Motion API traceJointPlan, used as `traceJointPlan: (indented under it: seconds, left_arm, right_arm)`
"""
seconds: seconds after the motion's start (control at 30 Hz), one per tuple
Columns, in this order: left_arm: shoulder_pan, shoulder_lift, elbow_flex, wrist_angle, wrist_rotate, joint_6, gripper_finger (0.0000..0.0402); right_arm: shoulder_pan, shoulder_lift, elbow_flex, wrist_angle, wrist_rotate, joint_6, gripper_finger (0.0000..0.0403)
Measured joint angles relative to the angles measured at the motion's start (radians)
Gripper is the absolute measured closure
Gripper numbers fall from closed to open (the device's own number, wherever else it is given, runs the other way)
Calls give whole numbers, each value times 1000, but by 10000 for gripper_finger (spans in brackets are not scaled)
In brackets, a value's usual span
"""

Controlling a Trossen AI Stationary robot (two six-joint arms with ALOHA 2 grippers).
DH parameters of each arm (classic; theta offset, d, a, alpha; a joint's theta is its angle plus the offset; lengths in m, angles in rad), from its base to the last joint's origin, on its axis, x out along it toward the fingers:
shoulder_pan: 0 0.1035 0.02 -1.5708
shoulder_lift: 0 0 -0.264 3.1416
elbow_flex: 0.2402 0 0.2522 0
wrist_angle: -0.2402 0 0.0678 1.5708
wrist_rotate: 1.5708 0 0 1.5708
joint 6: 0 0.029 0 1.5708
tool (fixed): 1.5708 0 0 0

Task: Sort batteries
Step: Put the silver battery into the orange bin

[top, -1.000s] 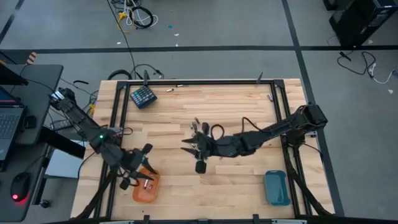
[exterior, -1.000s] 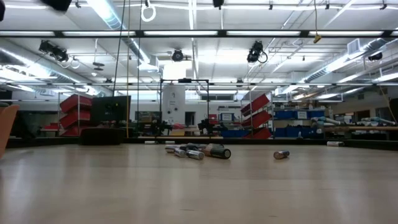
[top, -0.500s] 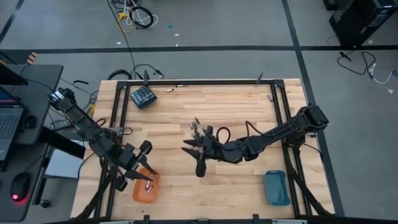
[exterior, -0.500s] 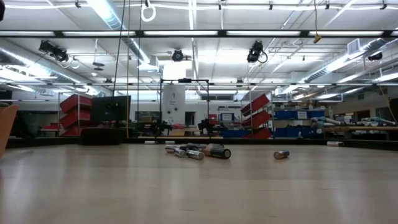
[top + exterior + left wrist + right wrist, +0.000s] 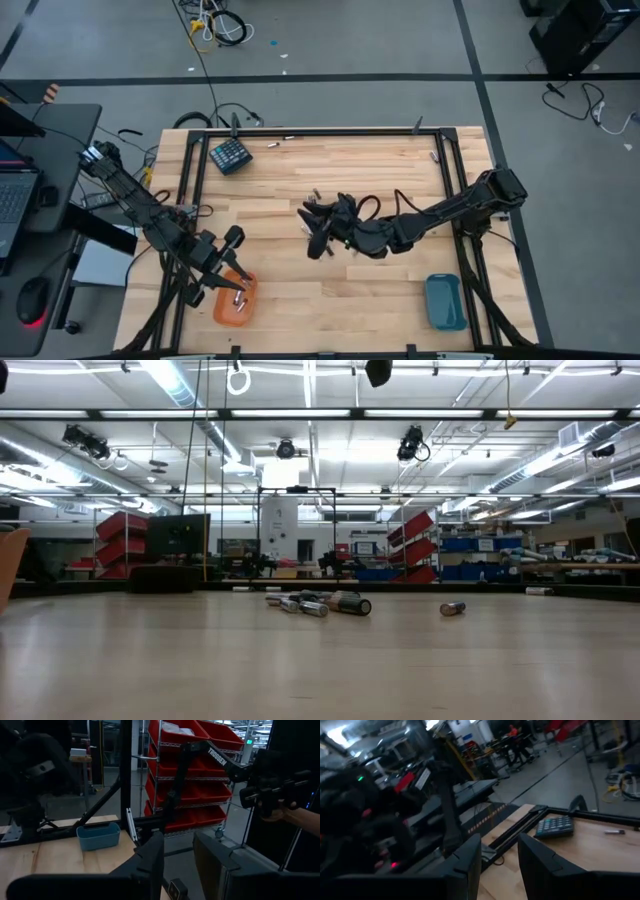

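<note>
The batteries [image 5: 313, 203] lie in a small heap near the table's middle. In the low view the heap [image 5: 320, 603] rests on the wood, with one cell [image 5: 452, 608] lying apart to its right. My right gripper [image 5: 318, 232] hovers just near of the heap, open and holding nothing; its wrist view [image 5: 499, 857] shows an empty gap. My left gripper [image 5: 228, 268] hangs open above the orange tray [image 5: 235, 300], which holds a couple of cells [image 5: 239, 296]. Nothing lies between its fingers [image 5: 177, 857].
A blue tray [image 5: 445, 300] sits at the near right, also seen in the left wrist view [image 5: 97, 835]. A dark teal calculator [image 5: 230, 155] lies at the far left. Stray cells [image 5: 273, 145] lie by the far edge. A black frame rail [image 5: 320, 131] borders the table.
My right gripper has moved from the middle toward the far edge, closer to the battery heap, and has turned at the wrist. My left gripper has drawn a little away from the orange tray, uncovering the cells in it. The batteries on the table have not moved.
</note>
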Motion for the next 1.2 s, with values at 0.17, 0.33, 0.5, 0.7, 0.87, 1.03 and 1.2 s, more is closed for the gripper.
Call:
traceJointPlan:
  seconds: [0.17,0.33,0.5,0.7,0.87,1.03,1.2]
  left_arm:
    - [0,0,0,0,0,0,298]
    - [0,0,0,0,0,0,298]
    - [0,0,0,0,0,0,298]
    - [0,0,-2,3,0,0,298]
    - [0,2,-2,5,0,0,298]
    - [0,2,-2,6,0,0,298]
    - [0,2,-2,6,0,0,298]
  right_arm:
    - [-8,0,0,-1,61,32,289]
    - [-10,0,0,-1,106,79,289]
    - [-10,15,0,15,165,135,289]
    - [-15,87,0,51,200,161,289]
    - [-22,142,0,110,203,161,289]
    - [-24,149,0,115,203,173,289]
    - [-24,148,0,144,203,159,289]
